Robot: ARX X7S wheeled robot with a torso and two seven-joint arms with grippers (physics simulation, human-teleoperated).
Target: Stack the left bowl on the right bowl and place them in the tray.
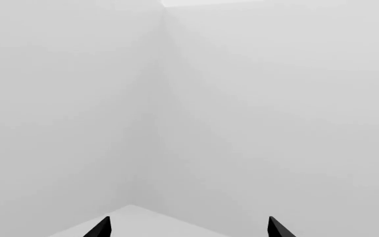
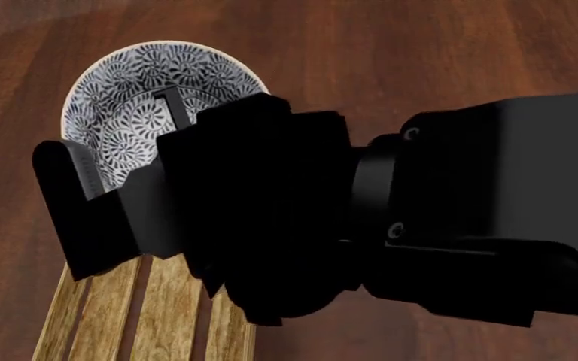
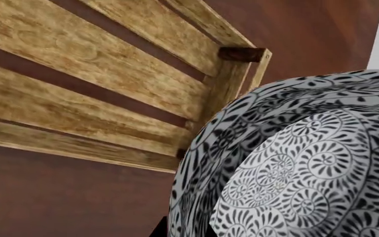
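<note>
Right gripper (image 2: pixel 129 143) pinches the rim of the patterned bowl (image 2: pixel 129 90), one finger (image 2: pixel 174 101) inside it. That bowl sits at ten o'clock, above the wooden tray (image 2: pixel 159 308). Left gripper (image 1: pixel 189 229) hangs spread apart, holding nothing.

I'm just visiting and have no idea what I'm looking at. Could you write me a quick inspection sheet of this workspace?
Surface: dark reddish wood table.
Job's things: patterned black-and-white bowl, apparently two nested, judging by the right wrist view; slatted light-wood tray beside it, nothing seen on its visible slats.
Clutter: nothing seen.
End effectors: right end effector straddles the bowl rim, one finger inside, one outside; a firm grip cannot be confirmed. Left end effector has its fingertips spread, holding nothing, facing a blank wall.
Cables: nothing seen.
Surroundings: plain pale grey walls meeting at a corner.
</note>
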